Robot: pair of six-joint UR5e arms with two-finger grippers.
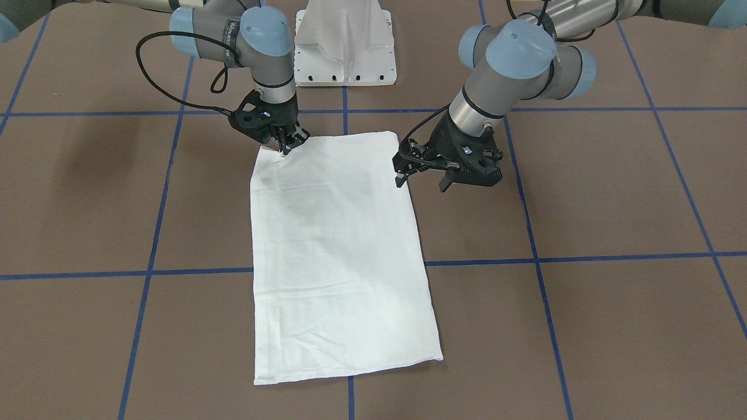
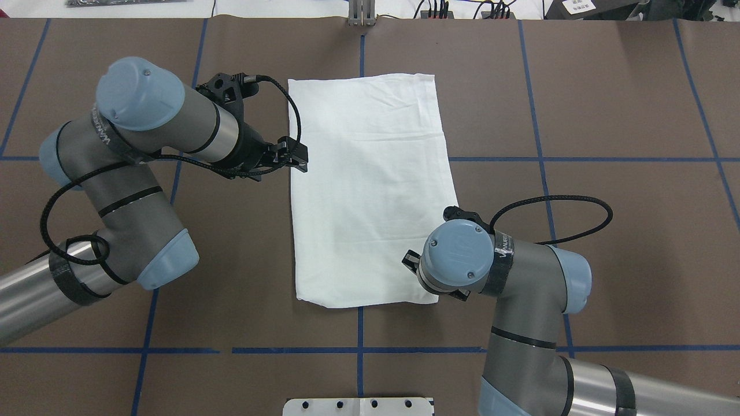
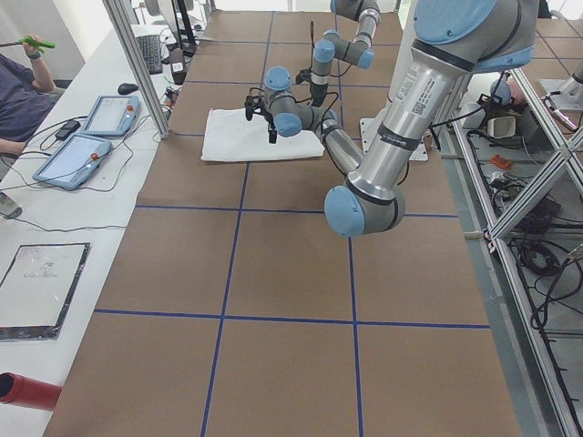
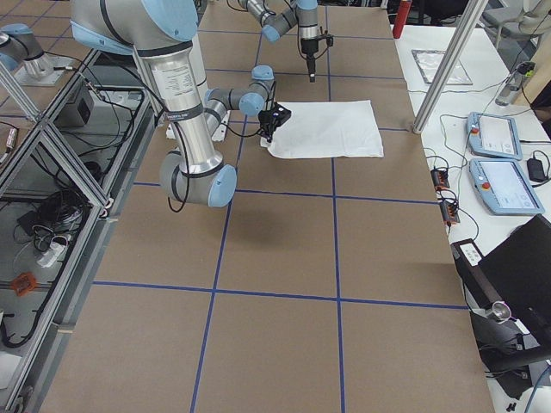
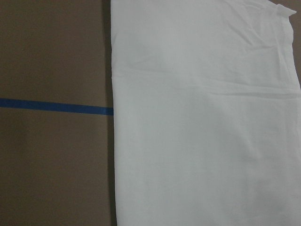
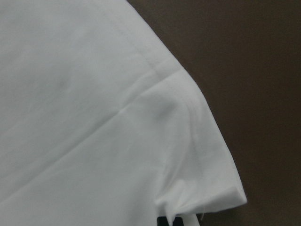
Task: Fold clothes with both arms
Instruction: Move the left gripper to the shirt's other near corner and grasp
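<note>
The white shirt (image 1: 338,251) lies folded into a long flat rectangle in the middle of the brown table (image 1: 613,192); no text, collar or sleeves show. My right gripper (image 1: 287,144) is down at the shirt's robot-side corner and shut on it; the right wrist view shows that corner (image 6: 197,188) bunched and slightly raised. In the overhead view the right wrist (image 2: 457,254) hides those fingers. My left gripper (image 1: 423,181) hangs open just beside the shirt's opposite long edge, near its middle, holding nothing. The left wrist view shows much of the shirt and the table.
The white pedestal base (image 1: 344,46) stands at the table's robot side. Blue tape lines (image 1: 583,256) grid the brown cover. Beyond the far edge are two tablets (image 3: 86,146) on a side bench, a person's arm (image 3: 23,73) and aluminium frame posts (image 3: 137,64).
</note>
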